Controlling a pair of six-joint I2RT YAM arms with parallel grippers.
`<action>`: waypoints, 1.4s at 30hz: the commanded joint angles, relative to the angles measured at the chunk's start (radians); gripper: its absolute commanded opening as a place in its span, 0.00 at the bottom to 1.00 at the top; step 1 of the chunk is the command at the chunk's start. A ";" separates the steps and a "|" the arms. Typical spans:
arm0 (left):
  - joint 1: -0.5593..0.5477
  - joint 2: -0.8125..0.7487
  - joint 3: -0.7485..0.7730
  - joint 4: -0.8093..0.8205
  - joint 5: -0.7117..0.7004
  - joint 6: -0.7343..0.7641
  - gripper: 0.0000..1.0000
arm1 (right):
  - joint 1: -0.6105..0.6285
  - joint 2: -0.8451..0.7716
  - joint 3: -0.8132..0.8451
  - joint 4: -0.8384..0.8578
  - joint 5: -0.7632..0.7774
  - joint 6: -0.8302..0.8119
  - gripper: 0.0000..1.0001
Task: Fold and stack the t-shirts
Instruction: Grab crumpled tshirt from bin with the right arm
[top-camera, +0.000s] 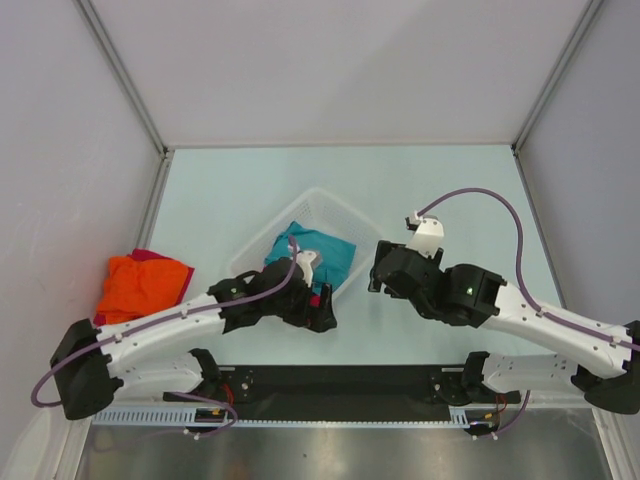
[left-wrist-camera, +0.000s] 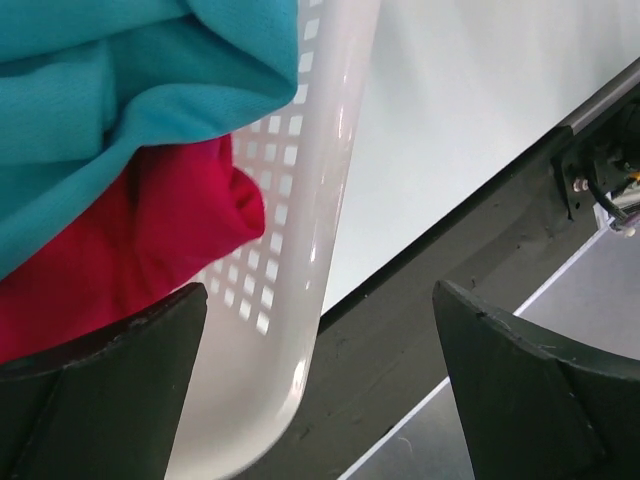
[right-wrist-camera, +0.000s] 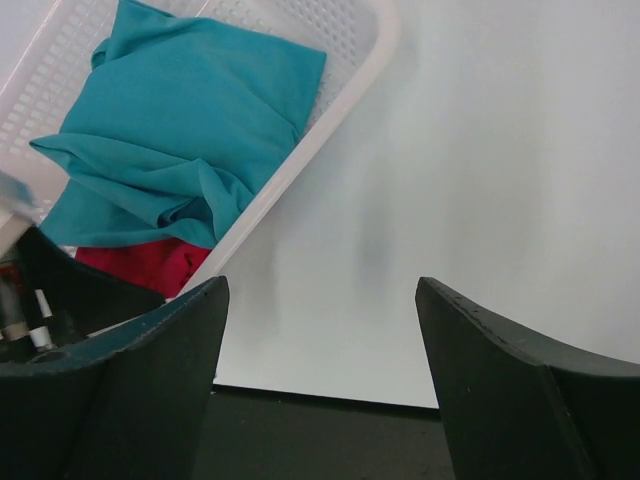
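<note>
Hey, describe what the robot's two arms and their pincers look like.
The left arm and right arm are white shells with black joints and bases, each trailing a purple cable. The left pincer and right pincer have broad dark wedge-shaped fingers. A small green light glows on the right arm.

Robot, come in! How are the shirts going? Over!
Left tool, right tool open, empty. Teal t-shirt over red t-shirt, crumpled in basket. Orange t-shirt lies at left. Basket rim close below left tool.
</note>
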 joint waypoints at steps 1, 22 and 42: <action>-0.006 -0.156 0.085 -0.085 -0.098 0.048 0.99 | 0.005 -0.021 -0.027 -0.004 0.025 0.039 0.81; 0.246 -0.406 0.323 -0.518 -0.530 -0.142 0.99 | -0.176 0.190 -0.132 0.607 -0.673 -0.260 0.81; 0.296 -0.359 0.197 -0.451 -0.415 -0.086 1.00 | -0.199 0.531 -0.001 0.658 -0.810 -0.380 0.80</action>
